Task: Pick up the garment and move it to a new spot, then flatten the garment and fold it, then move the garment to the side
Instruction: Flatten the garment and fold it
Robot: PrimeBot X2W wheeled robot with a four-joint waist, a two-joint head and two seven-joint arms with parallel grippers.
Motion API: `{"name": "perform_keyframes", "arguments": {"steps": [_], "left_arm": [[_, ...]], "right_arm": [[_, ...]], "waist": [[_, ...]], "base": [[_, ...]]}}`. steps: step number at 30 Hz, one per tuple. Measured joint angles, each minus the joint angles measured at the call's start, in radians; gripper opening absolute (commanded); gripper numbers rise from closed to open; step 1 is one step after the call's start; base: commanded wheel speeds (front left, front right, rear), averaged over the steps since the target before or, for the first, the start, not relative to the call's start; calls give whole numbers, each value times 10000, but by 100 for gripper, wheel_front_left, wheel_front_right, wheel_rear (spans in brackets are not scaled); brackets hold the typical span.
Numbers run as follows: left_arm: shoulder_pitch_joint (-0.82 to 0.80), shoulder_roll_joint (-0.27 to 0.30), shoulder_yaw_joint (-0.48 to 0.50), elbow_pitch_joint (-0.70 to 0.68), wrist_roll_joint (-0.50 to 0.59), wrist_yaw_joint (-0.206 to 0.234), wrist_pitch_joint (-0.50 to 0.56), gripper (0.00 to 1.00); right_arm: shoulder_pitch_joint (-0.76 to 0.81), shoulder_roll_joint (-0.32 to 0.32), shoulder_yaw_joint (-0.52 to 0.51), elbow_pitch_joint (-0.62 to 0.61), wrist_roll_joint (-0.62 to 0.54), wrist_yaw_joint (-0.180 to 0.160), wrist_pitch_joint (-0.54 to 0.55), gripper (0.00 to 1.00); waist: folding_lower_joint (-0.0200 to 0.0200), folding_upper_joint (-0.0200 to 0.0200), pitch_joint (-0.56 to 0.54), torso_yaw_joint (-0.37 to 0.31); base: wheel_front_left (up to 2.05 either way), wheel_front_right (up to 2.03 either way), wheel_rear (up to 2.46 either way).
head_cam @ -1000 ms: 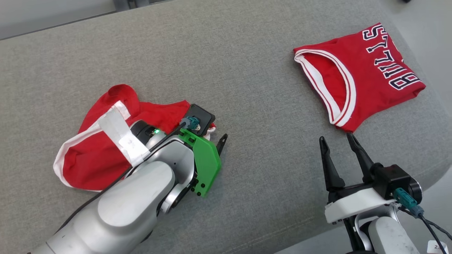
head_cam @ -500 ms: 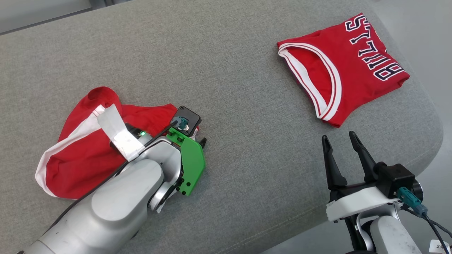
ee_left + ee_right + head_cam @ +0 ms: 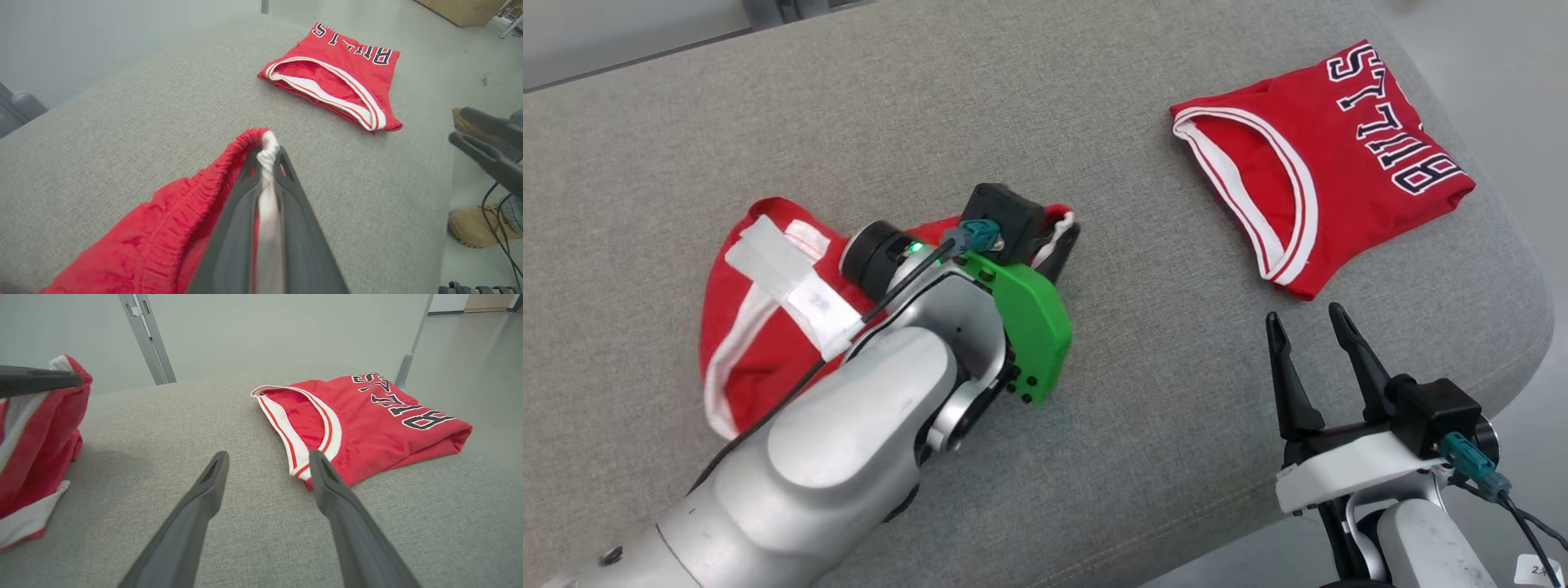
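The right claw (image 3: 1303, 314) hovers over the near right edge of the grey cushion (image 3: 1160, 367), its fingers apart and holding nothing. To the left, the left claw (image 3: 269, 151) is clamped together on a bunched white-and-red edge of the garment (image 3: 760, 351), raising that edge while the rest lies crumpled on the cushion's left part. A folded red jersey (image 3: 1331, 171) lies at the far right, just beyond the right claw's tips and well apart from the garment.
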Motion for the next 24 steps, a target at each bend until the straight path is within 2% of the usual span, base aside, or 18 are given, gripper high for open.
{"name": "perform_keyframes", "arguments": {"steps": [6,13,19,24], "left_arm": [[-312,-520,337,-1592,38,368,-593,0],[-522,-752,775,-2771,320,1009,-1095,0],[-624,-708,1400,-2828,539,1741,-1737,0],[375,-36,1540,-2654,403,2134,-1747,0]], "right_arm": [[29,-2,94,2,197,0,0,100],[79,0,219,90,384,0,0,100],[103,0,267,140,453,0,0,100],[133,-2,272,138,466,0,0,100]], "waist": [[0,0,-128,27],[0,0,-349,22],[0,0,-538,23],[0,0,-593,149]], "base": [[0,0,0],[0,0,0],[0,0,0],[0,0,0]]}}
